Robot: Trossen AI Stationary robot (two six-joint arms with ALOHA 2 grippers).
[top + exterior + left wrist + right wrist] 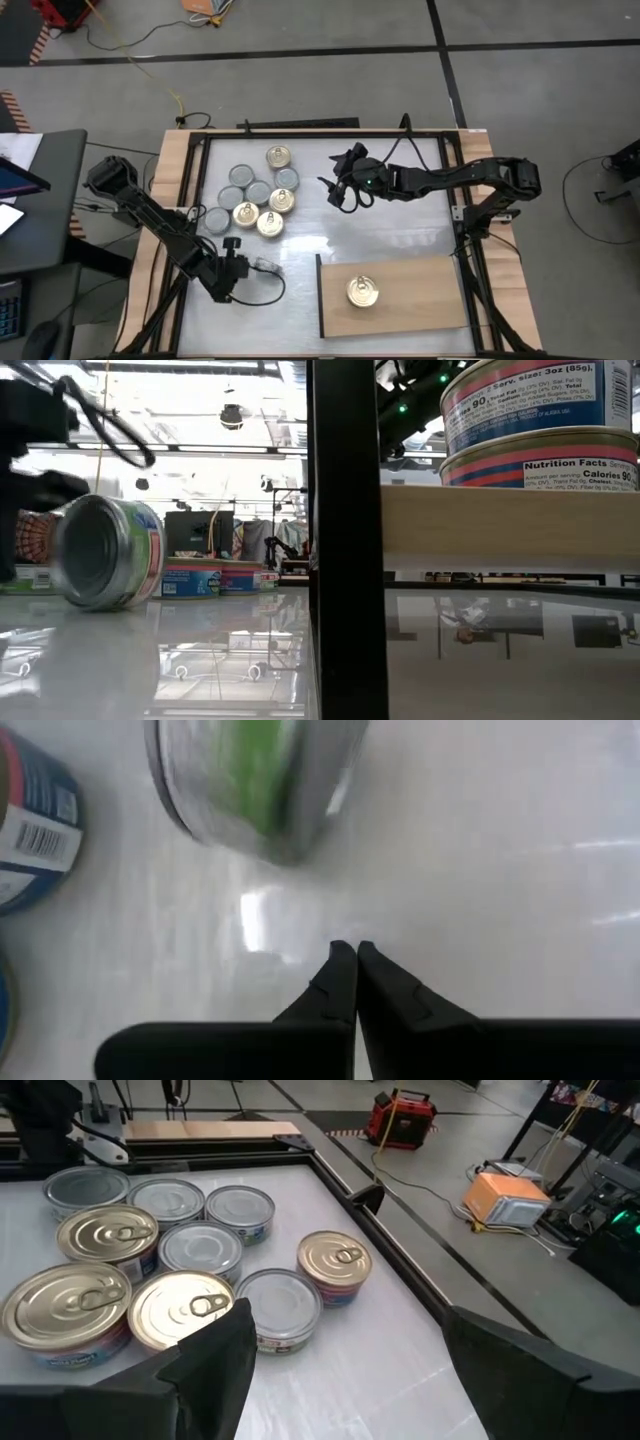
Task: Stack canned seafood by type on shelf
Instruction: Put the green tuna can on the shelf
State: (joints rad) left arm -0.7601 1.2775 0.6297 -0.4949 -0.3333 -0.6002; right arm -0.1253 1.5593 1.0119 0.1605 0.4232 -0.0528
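- The right gripper [338, 188], fingers spread wide and empty, hangs over the white table [400, 220] just beside the cluster of tins [256, 192] at the table's far left.
- On the shelf [420, 300], the board at the near right, one stack with a gold lid [363, 291] already stands; the low view shows two tins there, one atop the other.
- The cluster mixes gold pull-tab lids with plain grey ones, packed touching, so the next pick is best an outer tin: the lone gold tin [335, 1264] on the cluster's edge looks easiest.
- A good grasp would centre the wide fingers over that tin and close across its rim without nudging its neighbours.
- A gold tin belongs on the existing gold stack; grey ones want a pile of their own, well apart.
- The left gripper [240, 267], fingers pressed together on nothing, moves low at the near left, just beside a tin on its side [105, 552].
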